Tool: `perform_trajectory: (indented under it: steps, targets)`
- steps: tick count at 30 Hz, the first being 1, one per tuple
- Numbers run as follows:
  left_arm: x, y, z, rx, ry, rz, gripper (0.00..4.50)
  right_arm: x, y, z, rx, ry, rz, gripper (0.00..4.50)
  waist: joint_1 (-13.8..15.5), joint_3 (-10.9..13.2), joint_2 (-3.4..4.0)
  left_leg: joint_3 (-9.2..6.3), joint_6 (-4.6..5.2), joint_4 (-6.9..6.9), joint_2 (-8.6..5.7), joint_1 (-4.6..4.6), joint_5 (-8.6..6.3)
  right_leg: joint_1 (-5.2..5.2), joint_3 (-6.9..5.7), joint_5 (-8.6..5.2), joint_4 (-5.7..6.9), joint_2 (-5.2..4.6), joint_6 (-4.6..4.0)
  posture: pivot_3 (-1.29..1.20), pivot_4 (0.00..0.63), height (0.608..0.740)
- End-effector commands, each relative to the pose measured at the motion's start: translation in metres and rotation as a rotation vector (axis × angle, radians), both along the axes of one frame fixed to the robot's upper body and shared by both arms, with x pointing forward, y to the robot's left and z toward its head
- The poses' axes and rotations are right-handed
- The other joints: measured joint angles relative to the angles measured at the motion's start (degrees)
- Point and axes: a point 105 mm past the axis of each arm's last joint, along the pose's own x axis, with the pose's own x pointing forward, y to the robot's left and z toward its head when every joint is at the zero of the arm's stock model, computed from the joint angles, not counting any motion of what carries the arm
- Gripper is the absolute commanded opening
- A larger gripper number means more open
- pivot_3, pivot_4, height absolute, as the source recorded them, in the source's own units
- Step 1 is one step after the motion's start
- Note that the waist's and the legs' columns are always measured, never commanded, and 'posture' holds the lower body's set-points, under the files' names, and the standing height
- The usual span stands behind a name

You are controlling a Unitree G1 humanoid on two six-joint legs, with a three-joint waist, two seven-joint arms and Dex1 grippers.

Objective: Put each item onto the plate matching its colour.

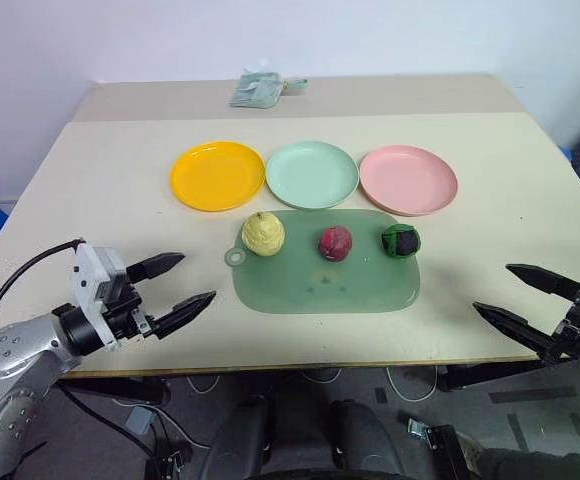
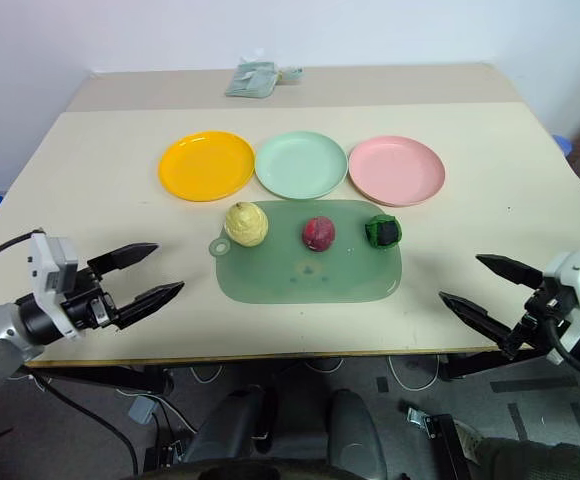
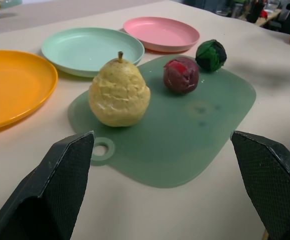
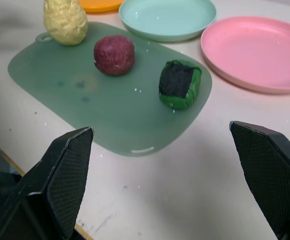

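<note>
On the pale bench (image 1: 90,180) a green mat (image 1: 325,280) lies near the front edge, in the middle. Behind the bench is a white wall, and a small folded cloth (image 1: 257,88) sits by the far edge.

Three toys sit in a row on the far part of the mat. The pear (image 1: 263,233) is by the mat's hole tab, the red lump (image 1: 335,243) is in the middle, and the green lump (image 1: 401,240) is at the other end. Just behind the mat three plates stand in a row: the yellow plate (image 1: 217,176), the green plate (image 1: 311,173) and the pink plate (image 1: 408,179). All three plates have nothing on them.

The left pincer (image 1: 176,287) hangs over the front left corner, wide open and holding nothing. The pear is the toy nearest to it, but well apart. The right pincer (image 2: 479,288) hangs by the front right corner, wide open too, with nothing in it. The green lump is its nearest toy, also well apart.
</note>
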Motion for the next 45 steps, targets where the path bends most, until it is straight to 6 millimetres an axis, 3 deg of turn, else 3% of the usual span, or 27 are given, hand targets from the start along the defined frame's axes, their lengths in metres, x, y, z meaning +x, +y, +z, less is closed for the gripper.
perform_trajectory:
  steps: [1, 16, 26, 36, 45]
  targets:
    - [-0.002, -0.004, 0.006, 0.02, -0.02, -0.003, 4.5, 0.001, 0.008, 0.013, -0.019, -0.041, 0.028, 4.46, 0.0, 0.0, 0.0, 0.0, 0.0, 0.0, 0.0, 0.0, 0.0, 0.0, 0.0, 0.0, 0.0, 0.0, 0.0, 0.0, 0.15, 0.74]
    - [0.007, -0.008, 0.009, 0.025, -0.092, 0.07, 4.5, 0.008, 0.019, 0.016, -0.002, -0.056, 0.052, 4.46, 0.0, 0.0, 0.0, 0.01, 0.0, 0.01, 0.0, -0.01, 0.0, 0.0, -0.01, 0.0, -0.01, 0.0, 0.0, 0.0, 0.15, 0.74]
    - [0.024, -0.015, 0.007, -0.032, -0.04, 0.108, 4.5, 0.025, 0.071, 0.038, 0.077, -0.154, 0.292, 4.46, 0.0, 0.0, -0.01, 0.01, 0.04, 0.04, -0.01, -0.01, 0.03, -0.01, -0.04, 0.01, 0.0, 0.01, 0.01, 0.0, 0.15, 0.74]
    - [0.055, -0.045, 0.016, -0.059, 0.015, 0.114, 4.5, 0.038, 0.084, 0.025, -0.001, -0.128, 0.448, 4.46, 0.1, 0.0, -0.06, -0.02, 0.06, 0.11, -0.07, -0.02, 0.05, 0.02, -0.11, 0.04, 0.05, 0.04, 0.06, 0.0, 0.15, 0.74]
    - [0.085, -0.073, -0.002, -0.02, 0.053, 0.14, 4.5, 0.05, 0.085, 0.02, -0.03, -0.14, 0.501, 4.46, 0.1, 0.0, -0.06, -0.02, 0.03, 0.14, -0.09, 0.0, 0.07, -0.02, -0.1, 0.17, 0.2, 0.09, 0.28, 0.0, 0.15, 0.74]
